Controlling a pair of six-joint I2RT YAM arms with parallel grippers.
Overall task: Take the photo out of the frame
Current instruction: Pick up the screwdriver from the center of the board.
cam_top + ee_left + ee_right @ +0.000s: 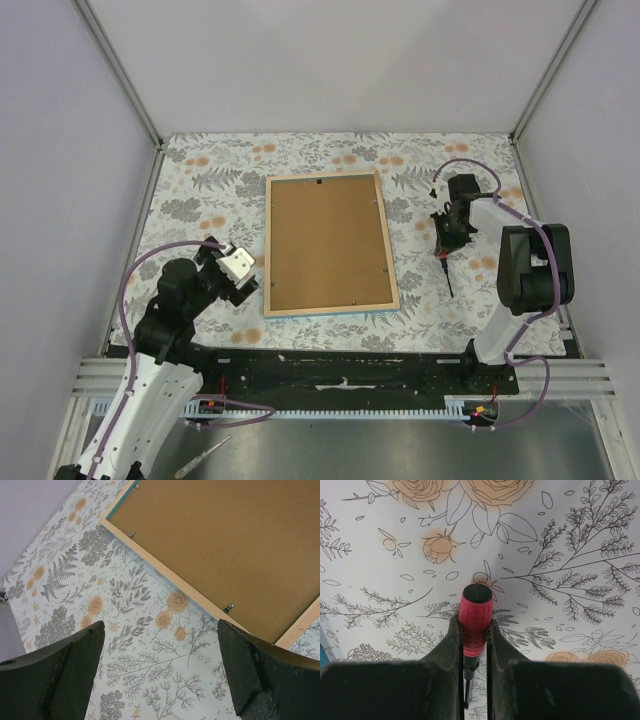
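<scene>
The frame [268, 250] lies face down in the middle of the table, its light wood back up, with a sliver of blue at its edge [117, 507]. The photo's brown board back [328, 240] fills it; the printed side is hidden. My left gripper [240, 268] is open and empty over the floral cover, just left of the frame's near-left corner. In the left wrist view [161, 630] the frame's wood edge [190, 591] lies beyond the fingers. My right gripper [443, 242] is right of the frame, shut on a red-handled screwdriver [475, 615].
Small metal tabs [228, 608] [132, 534] sit along the frame's inner edge over the board. The screwdriver's dark shaft [446, 278] points toward the near edge. The floral table cover [200, 180] ends at grey walls on three sides. A black rail [340, 365] runs along the front.
</scene>
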